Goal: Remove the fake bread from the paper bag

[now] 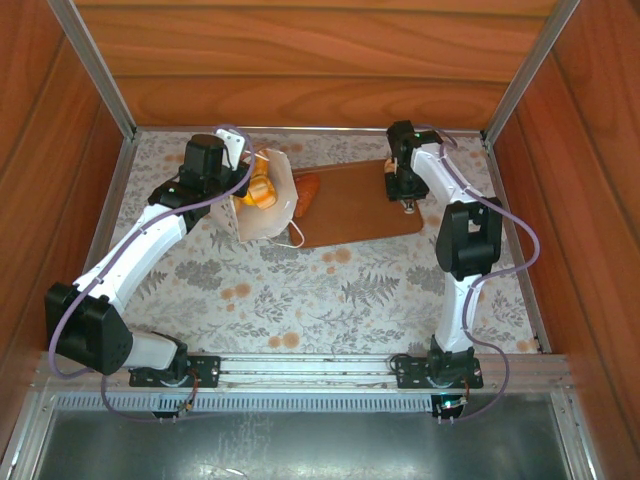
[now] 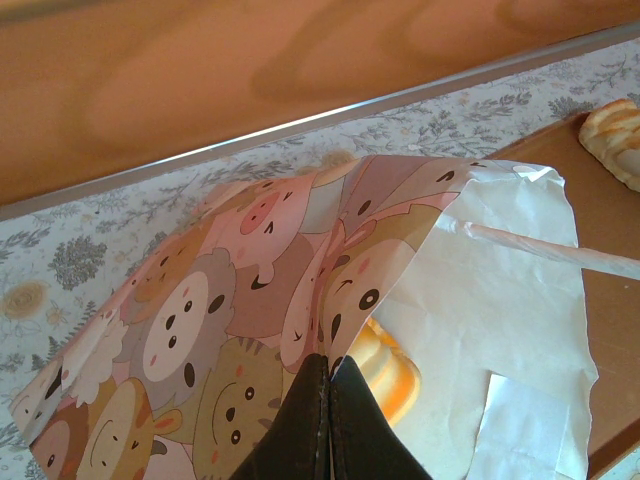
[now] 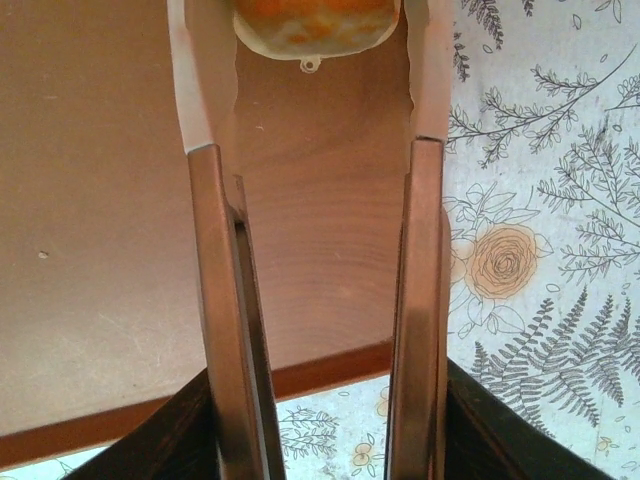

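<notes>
The paper bag point(image 1: 279, 214) lies tipped on its side at the board's left end, its mouth facing right. Its outside is printed with cartoon animals point(image 2: 230, 320) and its inside is white. My left gripper point(image 2: 330, 372) is shut on the bag's upper edge and holds the mouth up. Two yellow-orange fake breads sit inside the bag point(image 1: 262, 190). An orange bread point(image 1: 309, 194) lies on the board just outside the mouth. My right gripper point(image 3: 312, 70) holds a pair of tongs over the board's right end, with a small orange bread point(image 3: 315, 25) between the tongs' tips on the board.
A flat brown board point(image 1: 360, 210) lies across the back middle of the floral tablecloth. A tan striped bread point(image 2: 615, 140) rests on it. Wooden walls and metal rails close in the back and sides. The bag's cord handle point(image 1: 297, 236) hangs toward the front.
</notes>
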Motion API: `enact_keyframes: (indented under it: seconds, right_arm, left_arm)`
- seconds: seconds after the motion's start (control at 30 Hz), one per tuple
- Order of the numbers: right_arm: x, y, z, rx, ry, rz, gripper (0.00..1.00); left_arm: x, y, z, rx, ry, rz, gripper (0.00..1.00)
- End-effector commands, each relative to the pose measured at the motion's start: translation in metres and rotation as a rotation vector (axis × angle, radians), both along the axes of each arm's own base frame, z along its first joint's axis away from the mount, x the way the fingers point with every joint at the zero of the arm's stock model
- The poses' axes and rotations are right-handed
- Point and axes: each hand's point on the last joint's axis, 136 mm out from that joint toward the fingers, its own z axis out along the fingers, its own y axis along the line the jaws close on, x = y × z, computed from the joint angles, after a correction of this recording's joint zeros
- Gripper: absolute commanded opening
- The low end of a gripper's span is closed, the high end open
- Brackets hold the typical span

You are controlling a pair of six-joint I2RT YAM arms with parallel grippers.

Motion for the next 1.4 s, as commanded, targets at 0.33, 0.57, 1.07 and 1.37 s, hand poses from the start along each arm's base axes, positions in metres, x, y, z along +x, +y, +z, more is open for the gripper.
enact_keyframes:
  seconds: [0.33, 0.57, 1.07, 1.37]
  right_arm:
    - [-0.012, -0.003, 0.031, 0.029, -0.03, -0.031, 0.54]
    - [-0.032, -0.006, 0.051, 0.053, -0.047, -0.061, 0.54]
    - [-0.122, 0.096, 0.151, 0.664, -0.203, 0.15, 0.5]
    - [-0.182, 0.173, 0.175, 0.739, -0.198, 0.418, 0.49]
  left_arm:
    - [-0.002, -0.003, 0.017, -0.015, -0.037, -0.014, 0.0]
    - [-0.001, -0.003, 0.018, -0.014, -0.041, -0.014, 0.0]
    - [0.001, -0.003, 0.017, -0.008, -0.039, -0.011, 0.0]
    - [0.0, -0.003, 0.015, -0.013, -0.031, -0.009, 0.0]
